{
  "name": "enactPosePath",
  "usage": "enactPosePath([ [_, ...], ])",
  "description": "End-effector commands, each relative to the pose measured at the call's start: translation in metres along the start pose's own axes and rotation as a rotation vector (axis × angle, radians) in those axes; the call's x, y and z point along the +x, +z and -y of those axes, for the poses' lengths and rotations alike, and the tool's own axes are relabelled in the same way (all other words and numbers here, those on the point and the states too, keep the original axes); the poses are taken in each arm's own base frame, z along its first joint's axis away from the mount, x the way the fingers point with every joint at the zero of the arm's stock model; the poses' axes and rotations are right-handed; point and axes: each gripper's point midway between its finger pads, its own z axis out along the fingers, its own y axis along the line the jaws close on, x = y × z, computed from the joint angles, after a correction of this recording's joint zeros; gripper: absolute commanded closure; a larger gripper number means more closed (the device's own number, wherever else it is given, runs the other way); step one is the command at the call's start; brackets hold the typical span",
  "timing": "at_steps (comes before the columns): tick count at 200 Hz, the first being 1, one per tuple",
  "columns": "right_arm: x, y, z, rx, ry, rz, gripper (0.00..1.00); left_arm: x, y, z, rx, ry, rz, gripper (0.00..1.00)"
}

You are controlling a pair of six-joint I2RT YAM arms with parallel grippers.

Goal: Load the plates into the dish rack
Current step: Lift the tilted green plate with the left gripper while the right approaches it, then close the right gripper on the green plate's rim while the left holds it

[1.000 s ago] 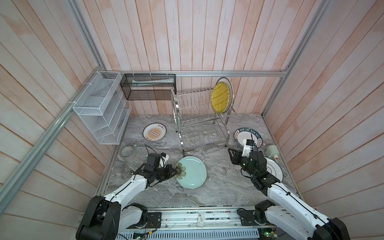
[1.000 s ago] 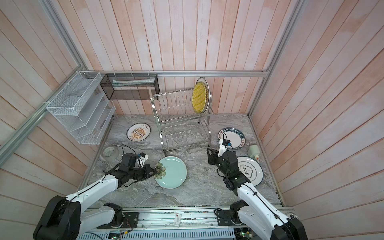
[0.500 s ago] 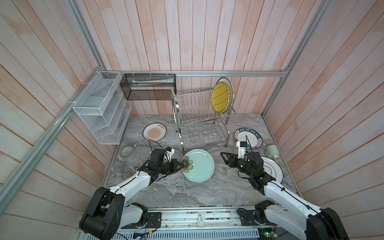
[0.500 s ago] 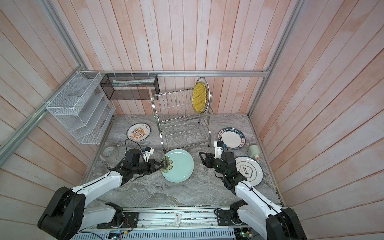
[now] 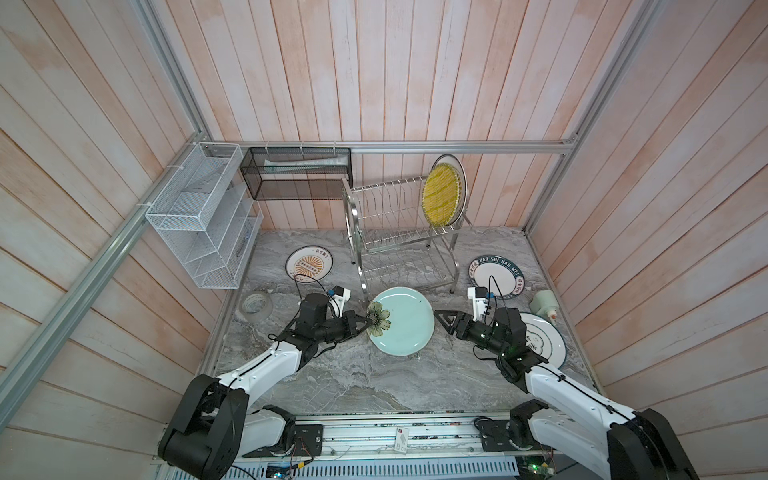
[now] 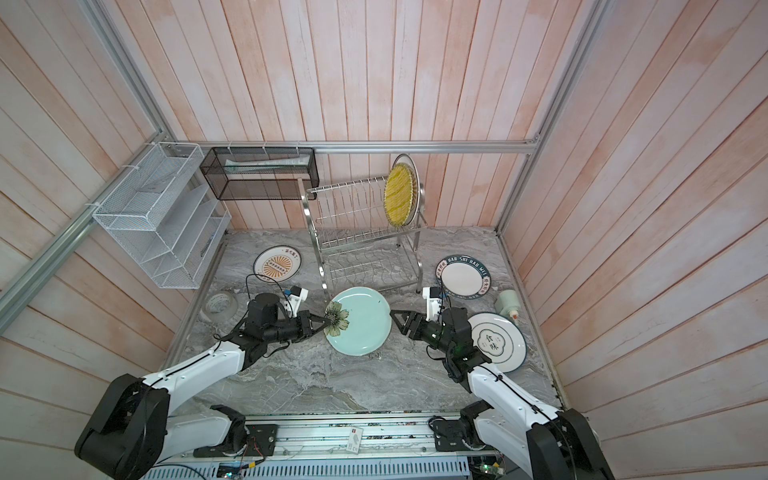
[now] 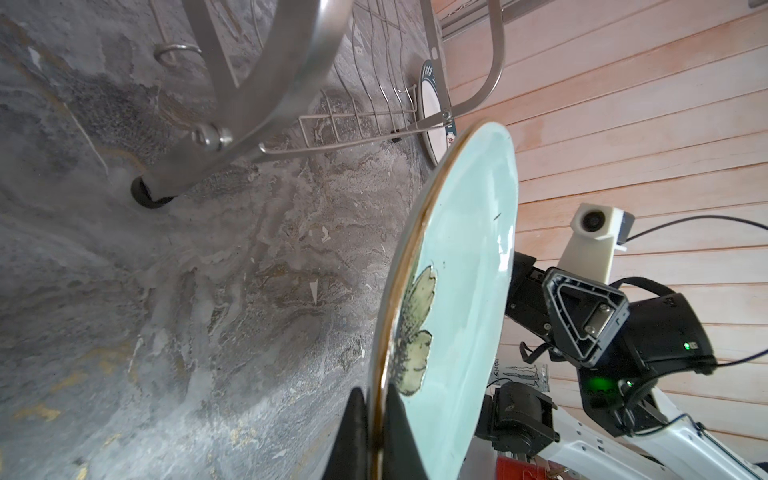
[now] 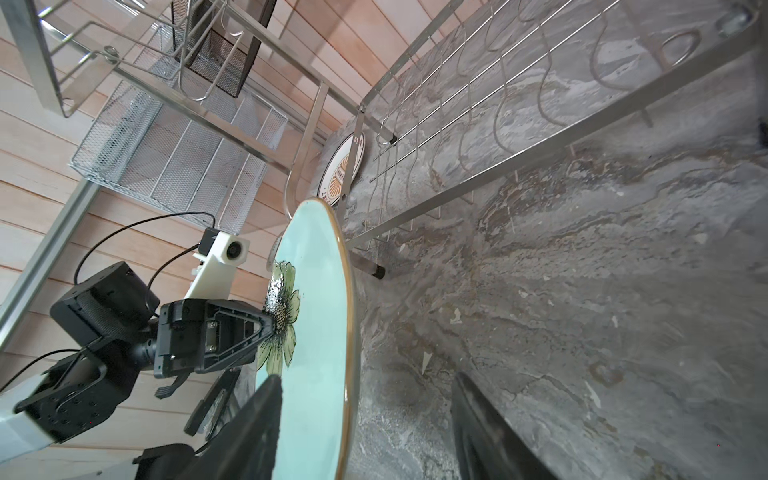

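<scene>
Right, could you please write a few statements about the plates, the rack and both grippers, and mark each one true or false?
1. The left gripper is shut on the rim of the pale green plate. True.
2. The right gripper is clamped on that plate. False: its jaws stand open at the plate's opposite edge.
3. The yellow plate stands on edge in the upper tier of the dish rack. True.
4. The lettered-rim plate sits in the rack's lower tier. False: it lies flat on the table beside the rack.
</scene>
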Motion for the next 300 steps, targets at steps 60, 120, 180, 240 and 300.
enactPosePath([
  [60,0.014,0.019,-0.042,-0.138,0.098,-0.092,0.45,-0.025,-0.016,0.057,0.148,0.15,0.108,1.0],
  [120,0.019,0.027,-0.052,-0.173,0.14,-0.103,0.61,-0.023,-0.016,0.057,0.138,0.162,0.115,1.0],
  [180,0.022,0.03,-0.059,-0.2,0.16,-0.112,0.74,-0.022,-0.015,0.056,0.131,0.171,0.111,1.0],
  [240,0.022,0.032,-0.063,-0.212,0.16,-0.115,0.81,-0.019,-0.016,0.06,0.132,0.189,0.113,1.0],
  [300,0.025,0.035,-0.064,-0.226,0.172,-0.124,0.98,-0.018,-0.015,0.061,0.126,0.194,0.11,1.0],
])
